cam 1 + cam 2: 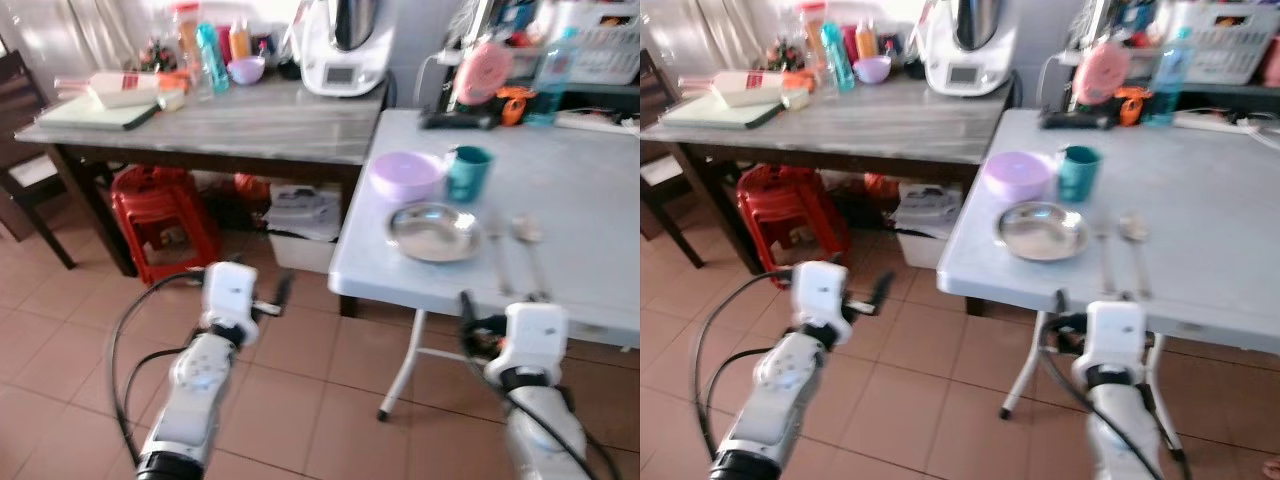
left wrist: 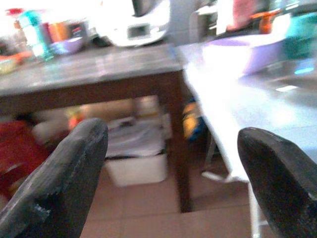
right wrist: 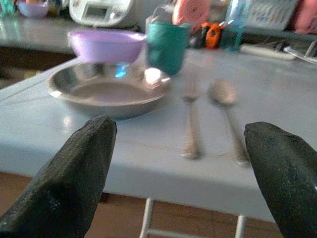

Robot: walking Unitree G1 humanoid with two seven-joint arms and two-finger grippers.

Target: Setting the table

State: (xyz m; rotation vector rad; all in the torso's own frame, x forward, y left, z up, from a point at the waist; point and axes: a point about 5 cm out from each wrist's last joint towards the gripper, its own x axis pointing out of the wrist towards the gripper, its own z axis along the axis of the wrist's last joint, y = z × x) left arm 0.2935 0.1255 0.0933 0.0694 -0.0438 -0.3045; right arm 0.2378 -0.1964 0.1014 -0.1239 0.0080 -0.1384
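On the pale folding table [image 1: 590, 200] to my right stand a purple bowl [image 1: 405, 175] and a teal cup [image 1: 468, 172]. In front of them lies a shallow metal plate [image 1: 433, 232], with a fork [image 1: 497, 255] and a spoon [image 1: 527, 235] to its right. My right gripper [image 1: 466, 305] is just off the table's near edge, a little above the table top, open and holding nothing; its wrist view looks across the plate [image 3: 106, 91], fork [image 3: 190, 119] and spoon [image 3: 225, 99]. My left gripper [image 1: 283, 290] is open over the floor, left of the table's corner.
A grey-topped table [image 1: 230, 120] with dark legs stands at the back left, carrying bottles and a white appliance [image 1: 345, 45]. Under it are a red stool [image 1: 160, 215] and a white box [image 1: 300, 225]. A dark chair [image 1: 20, 150] stands at the far left.
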